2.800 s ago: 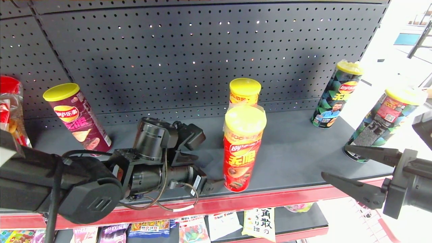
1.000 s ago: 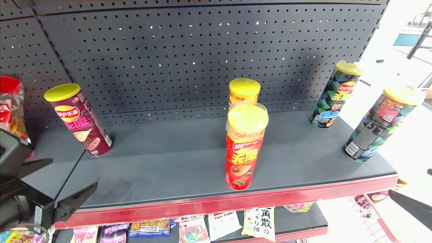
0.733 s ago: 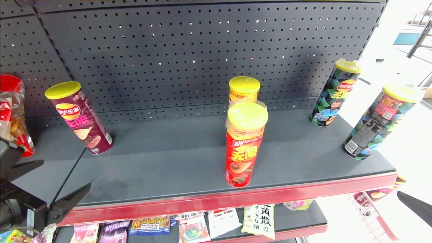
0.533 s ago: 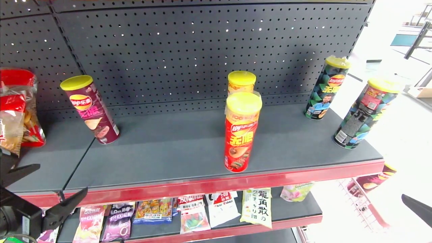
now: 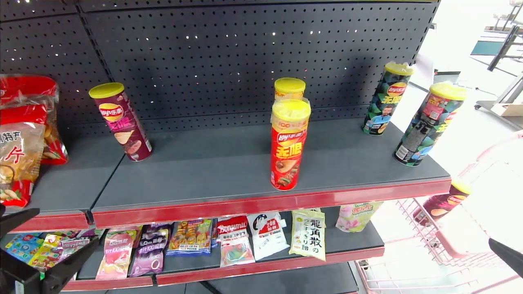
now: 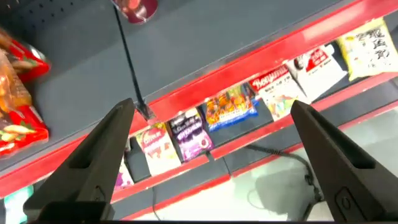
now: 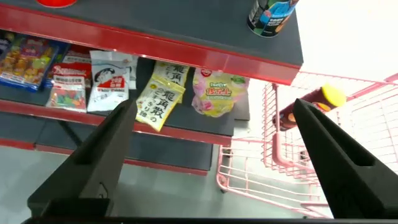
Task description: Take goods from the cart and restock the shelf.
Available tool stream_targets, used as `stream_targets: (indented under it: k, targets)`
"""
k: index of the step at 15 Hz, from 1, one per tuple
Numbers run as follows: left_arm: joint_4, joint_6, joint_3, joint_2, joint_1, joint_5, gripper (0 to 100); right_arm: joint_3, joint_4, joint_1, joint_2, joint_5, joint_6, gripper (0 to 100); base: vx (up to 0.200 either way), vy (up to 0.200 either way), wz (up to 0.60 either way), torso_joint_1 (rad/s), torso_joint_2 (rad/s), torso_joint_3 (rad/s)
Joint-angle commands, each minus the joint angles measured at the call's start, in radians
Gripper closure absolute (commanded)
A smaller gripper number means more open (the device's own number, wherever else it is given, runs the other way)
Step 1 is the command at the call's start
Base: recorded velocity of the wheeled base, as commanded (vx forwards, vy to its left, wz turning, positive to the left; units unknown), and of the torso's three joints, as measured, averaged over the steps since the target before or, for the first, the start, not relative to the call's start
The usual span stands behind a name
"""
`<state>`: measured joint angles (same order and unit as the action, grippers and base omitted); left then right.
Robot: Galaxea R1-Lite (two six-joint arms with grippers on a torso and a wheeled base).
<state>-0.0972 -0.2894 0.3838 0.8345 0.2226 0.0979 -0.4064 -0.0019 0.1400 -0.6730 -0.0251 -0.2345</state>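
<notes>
Printed labels on chip cans [image 5: 288, 147]

bright glare at right, dim pegboard, wrist views blurry

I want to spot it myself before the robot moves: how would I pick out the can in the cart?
Find the dark shelf with the red front edge, then look past its right end and lower, to the pink wire cart. The chip can leans inside it, maroon with a yellow lid, unlike the nearest shelf can, which is green-patterned.
</notes>
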Motion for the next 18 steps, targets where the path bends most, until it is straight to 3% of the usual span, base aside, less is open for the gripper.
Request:
stream_targets:
  k: [1,10,16,18]
  targets:
    - [-0.001,-0.016,-0.011,-0.025,0.0,0.0,0,0.001,0.0,-0.003,0.0,0.001,-0.002,0,0.0,-0.2,0.0,-0.002,0.0,0.002]
    - [0.001,-0.047,-0.045,-0.08,0.0,-0.001,0,0.014,-0.001,-0.003,-0.008,0.001,-0.002,0,0.0,-0.2,0.0,0.002,0.0,0.0]
    - [0.027,-0.048,-0.077,-0.201,0.0,0.002,0,0.031,-0.003,-0.01,-0.02,0.001,0.0,0,0.0,-0.2,0.0,0.003,0.0,0.001]
    - [0.065,-0.077,-0.1,-0.267,0.0,0.006,0,0.041,-0.003,-0.014,-0.022,0.001,0.0,0,0.0,-0.2,0.0,0.002,0.0,0.007]
